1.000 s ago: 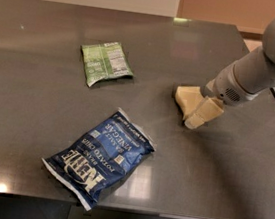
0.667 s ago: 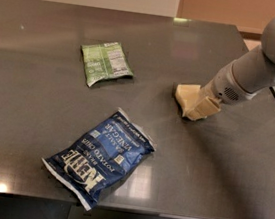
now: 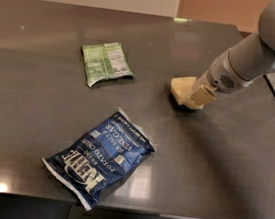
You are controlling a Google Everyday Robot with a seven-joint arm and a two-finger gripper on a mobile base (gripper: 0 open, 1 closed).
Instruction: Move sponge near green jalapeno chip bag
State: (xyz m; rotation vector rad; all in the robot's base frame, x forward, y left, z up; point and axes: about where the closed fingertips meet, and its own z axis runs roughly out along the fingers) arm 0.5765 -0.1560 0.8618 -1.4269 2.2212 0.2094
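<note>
The sponge (image 3: 181, 88) is a pale cream-yellow foam block on the dark table, right of centre. My gripper (image 3: 200, 95) reaches in from the upper right and is shut on the sponge's right side, with one pale finger (image 3: 203, 94) lying across it. The green jalapeno chip bag (image 3: 106, 63) lies flat to the left of the sponge with its white label panel up. A stretch of bare table separates the bag from the sponge.
A larger dark blue chip bag (image 3: 102, 156) lies diagonally near the front edge of the table (image 3: 231, 164). The table's right edge runs close behind my arm (image 3: 267, 45). A wall stands behind the far edge.
My gripper and the sponge have moved together a little to the left and away from the front, toward the green bag. Both bags have stayed put.
</note>
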